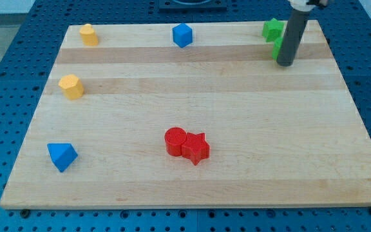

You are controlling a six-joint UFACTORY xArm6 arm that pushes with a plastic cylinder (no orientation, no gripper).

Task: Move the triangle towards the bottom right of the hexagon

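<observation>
The blue triangle (pixel 62 156) lies near the board's bottom left corner. A yellow hexagon-like block (pixel 71 86) sits above it at the left edge, well apart from it. A second yellow block (pixel 88 35), its shape unclear, is at the top left. My tip (pixel 285 64) is at the view's top right, far from the triangle. It stands right against a green block (pixel 277 49) that the rod partly hides, just below a green star (pixel 272 29).
A blue cube (pixel 181 35) sits at the top middle. A red cylinder (pixel 175 140) and a red star (pixel 197 149) touch each other at the bottom middle. The wooden board (pixel 237 180) rests on a blue perforated table.
</observation>
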